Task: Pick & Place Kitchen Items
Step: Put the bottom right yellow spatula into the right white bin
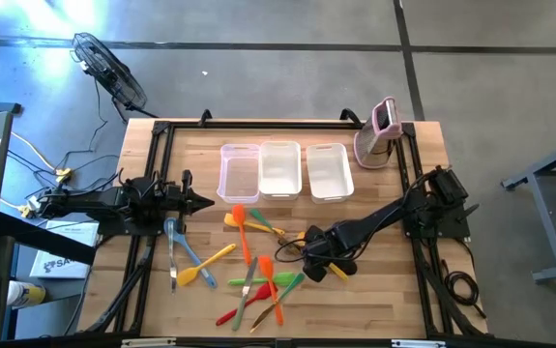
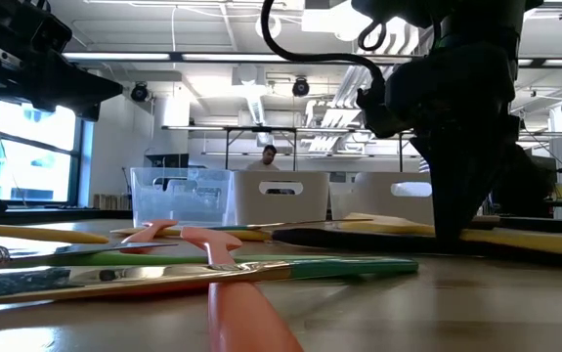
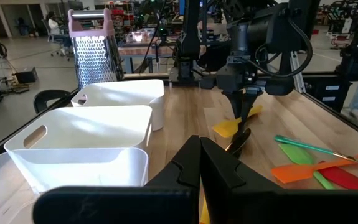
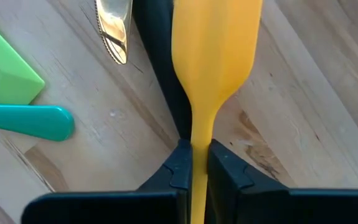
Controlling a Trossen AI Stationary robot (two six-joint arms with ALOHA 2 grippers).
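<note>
A yellow spatula (image 4: 216,43) lies among the kitchen items (image 1: 258,271) scattered over the middle of the wooden table. My right gripper (image 4: 194,163) stands over it, pointing steeply down, and is shut on it; the left wrist view shows this gripper (image 3: 244,118) above the yellow blade (image 3: 231,127). A black utensil (image 4: 160,56) lies right beside the spatula. A gold knife tip (image 4: 113,31), a green blade (image 4: 4,74) and a teal handle (image 4: 35,121) lie close by. My left gripper (image 3: 200,165) waits shut and level at the table's left side (image 1: 200,201). My right gripper pinches the yellow spatula's thin neck (image 4: 197,134), just below the blade, between its two fingers (image 4: 228,171). The fingers come from above, pointing steeply down, and lie across the handle. The blade stays low over the wood beside the black utensil.
One clear and two white tubs (image 1: 239,174) (image 1: 279,169) (image 1: 329,172) stand in a row at the far middle. A pink-and-white grater (image 1: 379,130) stands at the far right. Blue and yellow utensils (image 1: 186,253) lie near the left arm. Bare wood shows along the near edge.
</note>
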